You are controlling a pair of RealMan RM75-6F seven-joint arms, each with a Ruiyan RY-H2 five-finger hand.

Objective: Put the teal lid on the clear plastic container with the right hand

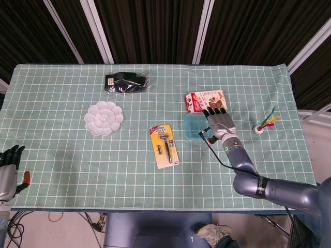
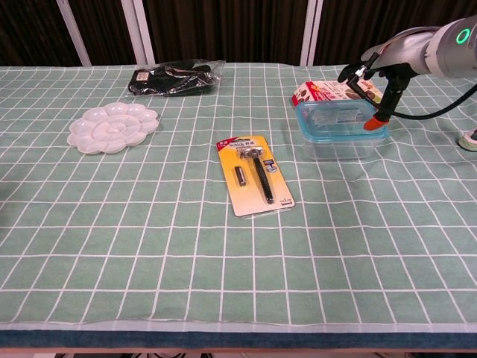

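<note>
The teal lid (image 2: 339,120) lies flat on top of the clear plastic container (image 2: 335,146), right of the table's middle. From the head view the lid (image 1: 192,124) covers the container completely. My right hand (image 2: 378,72) hovers just above the container's far right corner, fingers apart and holding nothing; its orange thumb tip hangs close to the lid's right edge. In the head view this right hand (image 1: 220,121) sits right of the lid. My left hand (image 1: 9,158) stays off the table at the lower left, fingers extended and empty.
A red snack box (image 2: 326,92) stands right behind the container. A yellow razor pack (image 2: 255,174) lies at mid-table. A white palette (image 2: 112,127) and a black bag (image 2: 176,77) are at the far left. A feathered toy (image 1: 265,125) sits at the right.
</note>
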